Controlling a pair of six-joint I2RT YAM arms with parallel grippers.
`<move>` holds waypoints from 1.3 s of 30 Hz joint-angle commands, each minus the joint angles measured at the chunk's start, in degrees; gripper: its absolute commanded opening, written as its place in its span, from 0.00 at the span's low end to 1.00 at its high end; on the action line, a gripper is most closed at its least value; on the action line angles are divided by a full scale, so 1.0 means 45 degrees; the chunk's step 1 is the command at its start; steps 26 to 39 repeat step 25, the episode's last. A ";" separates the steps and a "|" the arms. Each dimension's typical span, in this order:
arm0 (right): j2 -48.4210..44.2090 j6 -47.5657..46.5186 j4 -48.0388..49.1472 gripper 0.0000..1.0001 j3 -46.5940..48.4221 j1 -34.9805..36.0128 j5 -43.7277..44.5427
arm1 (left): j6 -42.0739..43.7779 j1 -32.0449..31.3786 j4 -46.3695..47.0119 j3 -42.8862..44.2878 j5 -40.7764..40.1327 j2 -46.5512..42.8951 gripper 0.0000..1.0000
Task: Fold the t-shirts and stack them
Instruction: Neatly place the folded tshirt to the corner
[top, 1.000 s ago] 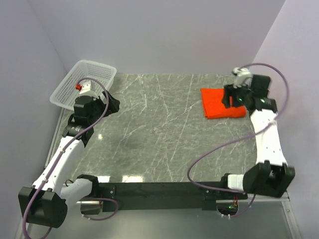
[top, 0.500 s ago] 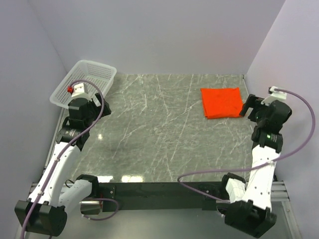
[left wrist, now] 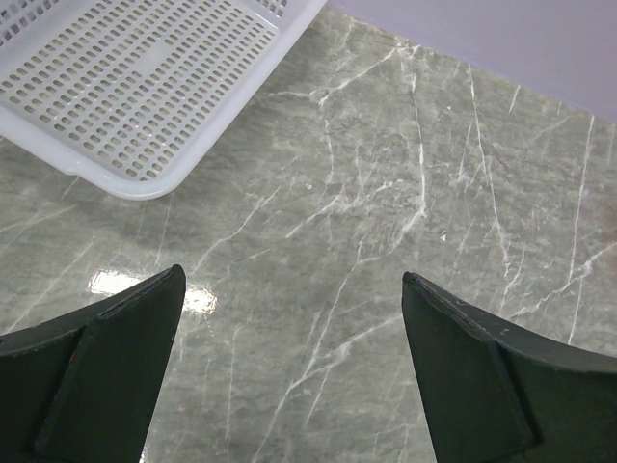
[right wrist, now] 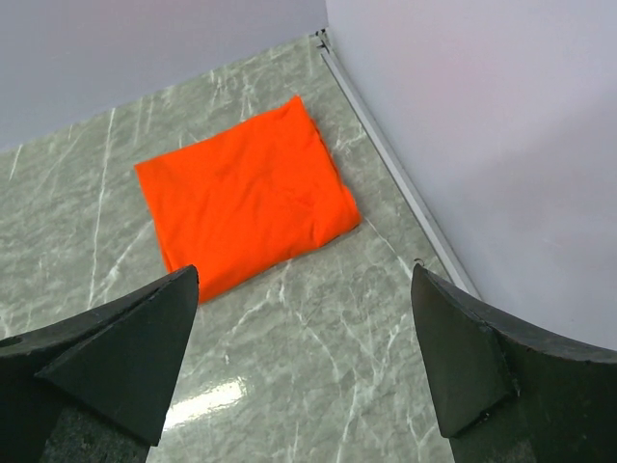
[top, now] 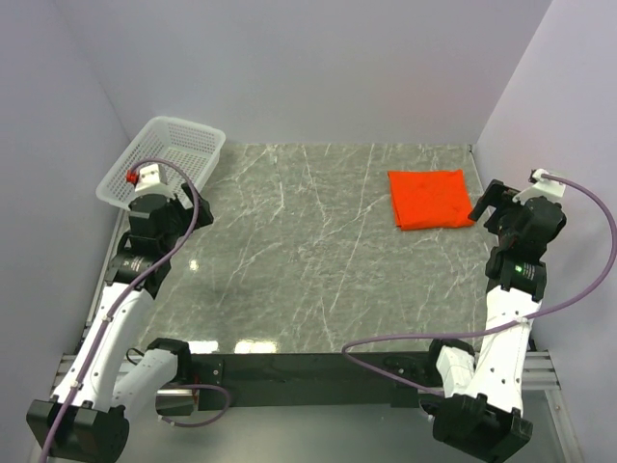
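Lying folded, the bright orange-red t-shirt [right wrist: 246, 207] sat at the far right of the grey marble desk [top: 308, 260]. The left end effector [left wrist: 291, 289] and right end effector [right wrist: 304, 280] were wide open — holding nothing. Backing off high seemed best, so no finger snagged the fold.

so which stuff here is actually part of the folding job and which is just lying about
Part of the job:
- t-shirt, folded, far right
- left claw, open, holding nothing
- right claw, open, holding nothing

Just lying about:
- basket, far left corner
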 commanded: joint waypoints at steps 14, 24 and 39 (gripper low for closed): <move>0.0053 0.0353 0.0297 0.95 -0.0443 -0.0080 0.0680 | -0.0173 0.0045 0.0164 -0.0067 0.0169 -0.0252 0.99; 0.0307 0.0159 0.0316 0.95 -0.0267 -0.0061 0.0446 | -0.0290 0.0045 0.0438 -0.0067 0.0208 -0.0037 0.99; 0.0326 0.0139 0.0374 0.96 -0.0306 -0.0080 0.0426 | -0.0290 0.0045 0.0477 -0.0047 0.0209 -0.0017 0.99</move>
